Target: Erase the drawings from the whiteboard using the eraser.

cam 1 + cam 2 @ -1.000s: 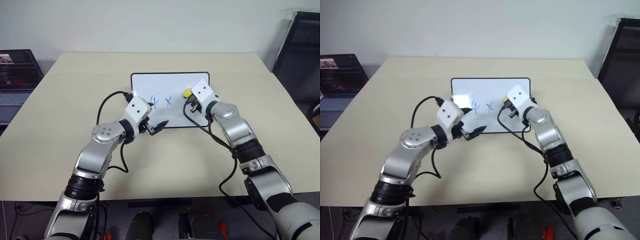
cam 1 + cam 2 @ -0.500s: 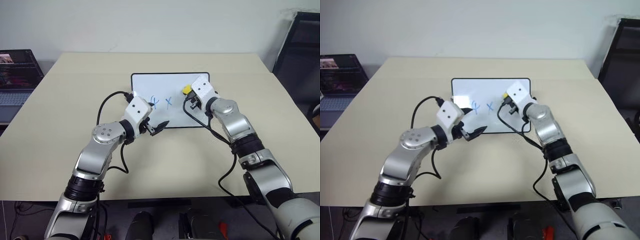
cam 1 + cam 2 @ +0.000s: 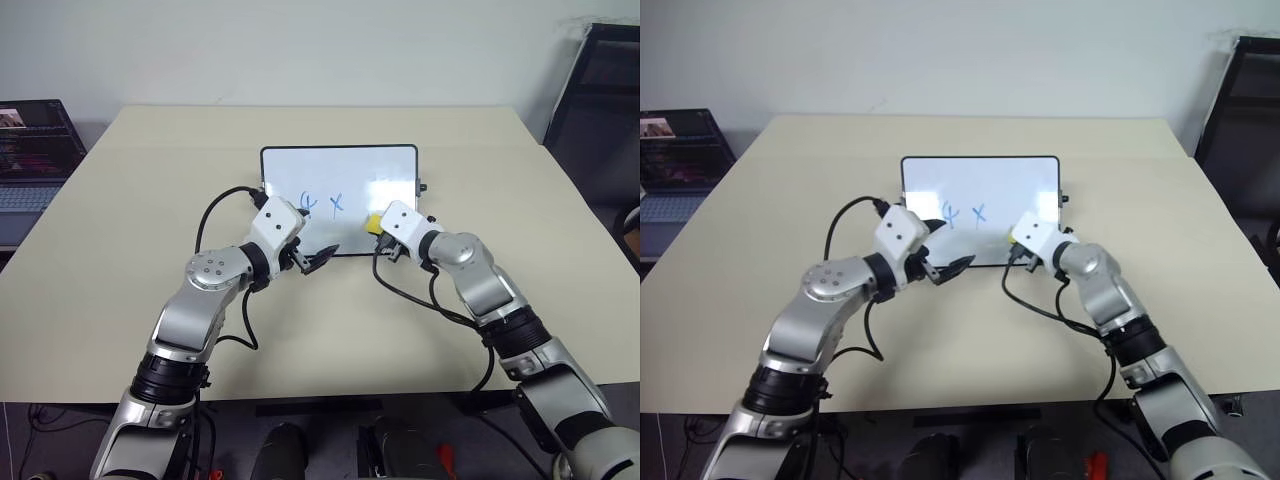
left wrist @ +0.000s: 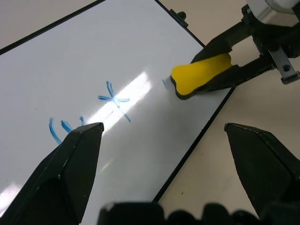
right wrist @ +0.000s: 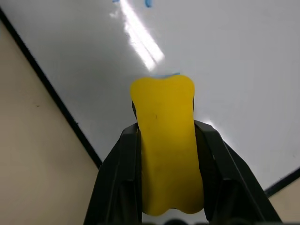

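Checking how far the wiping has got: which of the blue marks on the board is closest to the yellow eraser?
The small blue stroke right beside the eraser, near the board's edge. The cross and the curved strokes lie farther along.

Blue marker drawings (image 3: pixel 966 214) stand on the whiteboard (image 3: pixel 980 180) — a "4" and an "x" are readable — nothing else legible.

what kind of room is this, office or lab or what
Probably an office or lab workspace. A wide beige table stands against a plain pale wall, a laptop with a lit screen sits on a side surface to the left, and a dark chair stands at the right.
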`<state>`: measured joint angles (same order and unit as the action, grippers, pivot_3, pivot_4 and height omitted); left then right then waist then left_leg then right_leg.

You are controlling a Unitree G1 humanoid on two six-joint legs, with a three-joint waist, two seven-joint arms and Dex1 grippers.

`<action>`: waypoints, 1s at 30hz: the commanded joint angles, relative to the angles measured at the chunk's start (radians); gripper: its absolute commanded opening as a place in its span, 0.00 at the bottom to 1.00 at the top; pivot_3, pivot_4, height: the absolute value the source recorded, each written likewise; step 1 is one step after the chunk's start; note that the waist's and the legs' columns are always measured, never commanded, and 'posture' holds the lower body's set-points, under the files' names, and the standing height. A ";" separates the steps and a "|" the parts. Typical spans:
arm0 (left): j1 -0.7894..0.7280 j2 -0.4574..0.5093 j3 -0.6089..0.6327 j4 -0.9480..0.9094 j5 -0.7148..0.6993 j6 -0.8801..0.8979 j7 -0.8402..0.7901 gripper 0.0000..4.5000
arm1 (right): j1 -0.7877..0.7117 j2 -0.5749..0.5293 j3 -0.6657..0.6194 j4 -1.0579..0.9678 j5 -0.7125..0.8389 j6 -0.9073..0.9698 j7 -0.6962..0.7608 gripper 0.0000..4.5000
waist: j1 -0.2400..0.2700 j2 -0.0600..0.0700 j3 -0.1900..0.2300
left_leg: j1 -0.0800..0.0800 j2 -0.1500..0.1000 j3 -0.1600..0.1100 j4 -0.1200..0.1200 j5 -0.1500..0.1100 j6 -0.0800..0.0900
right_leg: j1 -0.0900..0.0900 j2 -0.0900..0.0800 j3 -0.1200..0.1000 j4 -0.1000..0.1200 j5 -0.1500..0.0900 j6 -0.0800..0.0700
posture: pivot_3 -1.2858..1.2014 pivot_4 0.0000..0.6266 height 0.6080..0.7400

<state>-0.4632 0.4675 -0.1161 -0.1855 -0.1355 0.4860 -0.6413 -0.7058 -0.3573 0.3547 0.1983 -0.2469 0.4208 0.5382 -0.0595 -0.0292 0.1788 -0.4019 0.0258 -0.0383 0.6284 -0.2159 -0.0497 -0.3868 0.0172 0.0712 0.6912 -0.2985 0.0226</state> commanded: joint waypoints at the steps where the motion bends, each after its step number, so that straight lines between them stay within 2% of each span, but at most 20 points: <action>1: -0.002 0.001 0.009 -0.013 0.002 -0.025 0.005 1.00 | -0.023 0.021 -0.017 -0.016 -0.022 -0.021 -0.048 0.25 | 0.001 0.000 0.000 | 0.000 0.000 0.000 0.000 0.000 0.000 | 0.000 0.000 0.000 0.000 0.000 0.000 | 0.52 0.24 1.00; 9: 0.002 0.003 0.010 -0.025 0.002 -0.019 0.007 1.00 | -0.039 0.026 -0.030 0.004 -0.025 -0.029 -0.070 0.25 | 0.004 0.000 0.000 | -0.002 -0.001 -0.001 -0.001 0.000 0.000 | 0.000 -0.001 -0.001 -0.003 0.002 -0.004 | 0.52 0.24 1.00; 19: 0.020 0.009 0.028 -0.030 -0.003 0.007 0.024 1.00 | 0.028 -0.012 -0.063 -0.055 -0.010 -0.013 -0.044 0.25 | 0.006 0.000 0.000 | -0.004 -0.001 -0.002 0.000 0.000 0.000 | -0.001 -0.001 -0.001 -0.004 0.002 -0.004 | 0.52 0.24 1.00; 26: 0.047 0.012 0.088 -0.046 -0.023 0.063 0.064 1.00 | 0.067 0.095 -0.207 -0.187 0.164 0.019 -0.058 0.25 | 0.003 0.000 0.000 | -0.004 0.000 -0.002 -0.001 0.000 0.000 | -0.002 -0.001 -0.002 -0.004 0.002 -0.004 | 0.52 0.24 1.00; 30: 0.085 0.013 0.129 -0.068 -0.029 0.087 0.098 1.00 | 0.122 0.119 -0.241 -0.288 0.244 0.061 -0.035 0.25 | 0.005 0.000 0.000 | -0.005 0.000 -0.005 -0.001 0.000 0.000 | -0.002 -0.001 -0.002 -0.005 0.002 -0.004 | 0.52 0.24 1.00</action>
<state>-0.3862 0.4756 -0.0255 -0.2019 -0.1543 0.5658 -0.5656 -0.6004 -0.2401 0.1467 -0.0154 -0.0510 0.4577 0.4918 -0.0544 -0.0291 0.1790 -0.4078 0.0255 -0.0445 0.6278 -0.2162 -0.0499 -0.3885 0.0163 0.0695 0.6858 -0.2961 0.0184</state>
